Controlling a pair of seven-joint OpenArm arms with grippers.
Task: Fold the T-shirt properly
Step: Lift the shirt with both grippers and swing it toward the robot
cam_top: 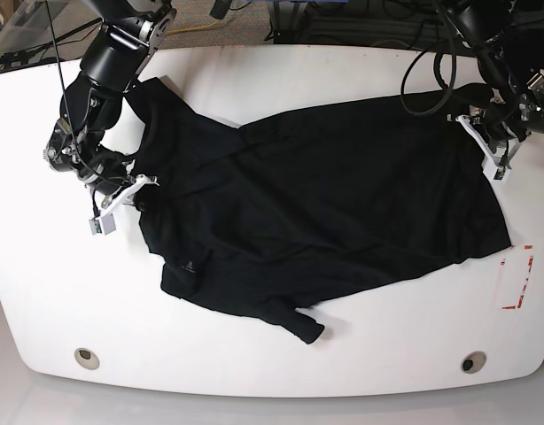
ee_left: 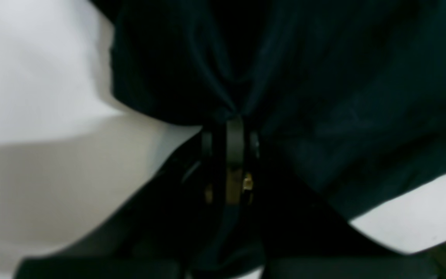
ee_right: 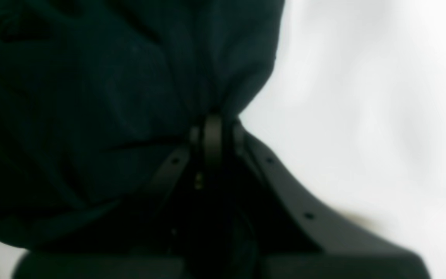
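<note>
The black T-shirt (cam_top: 325, 204) lies spread and rumpled across the white table (cam_top: 272, 354), one short sleeve pointing toward the front edge. At its right edge my left gripper (cam_top: 481, 142) is shut on a pinch of cloth. The left wrist view shows folds of the T-shirt (ee_left: 323, 77) gathering into the left gripper (ee_left: 234, 120). On the shirt's left edge my right gripper (cam_top: 141, 188) is also shut on the cloth. In the right wrist view the T-shirt (ee_right: 110, 77) bunches into the right gripper (ee_right: 213, 118).
Red tape marks (cam_top: 518, 279) sit on the table right of the shirt. Two round holes (cam_top: 87, 357) (cam_top: 471, 361) lie near the front edge. Cables (cam_top: 343, 22) run along the back behind the table.
</note>
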